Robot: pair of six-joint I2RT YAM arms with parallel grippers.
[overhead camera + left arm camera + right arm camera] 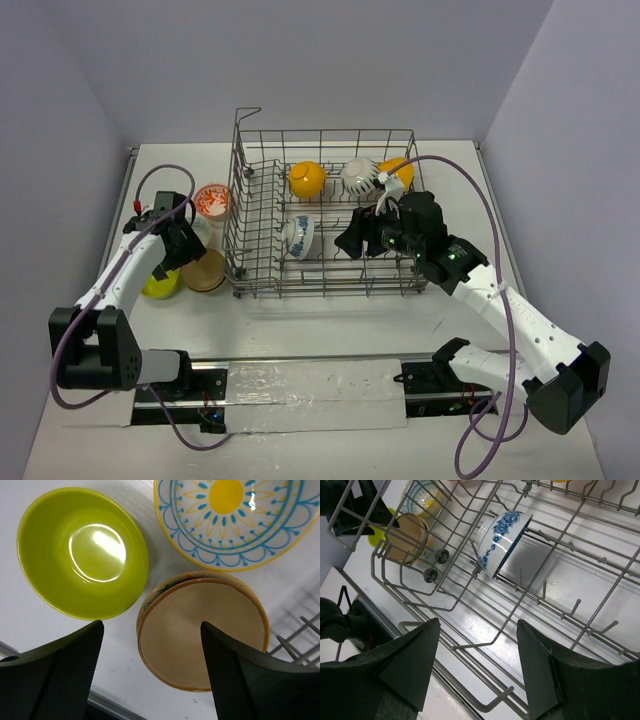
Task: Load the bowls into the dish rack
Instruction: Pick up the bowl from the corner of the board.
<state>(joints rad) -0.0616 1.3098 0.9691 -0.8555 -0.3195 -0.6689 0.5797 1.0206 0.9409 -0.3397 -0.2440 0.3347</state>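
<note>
Now we have the left fingers (65, 670) spread wide and empty, poised above the tan bowl (200, 635). That bowl sits on the worktop (120, 685), just beside the lime green bowl (82, 552) and left of the dish rack (240, 230). It seems to stand mouth up, though this view leaves us unsure. We should centre the fingers across its rim, stay off the green neighbour and close firmly. Then we lift well above the rack's wall before tilting the bowl between free tines. The right fingers (405, 665) stand open and hold nothing, over the rack floor near the blue-patterned bowl (502, 535). We want them out of that path.
</note>
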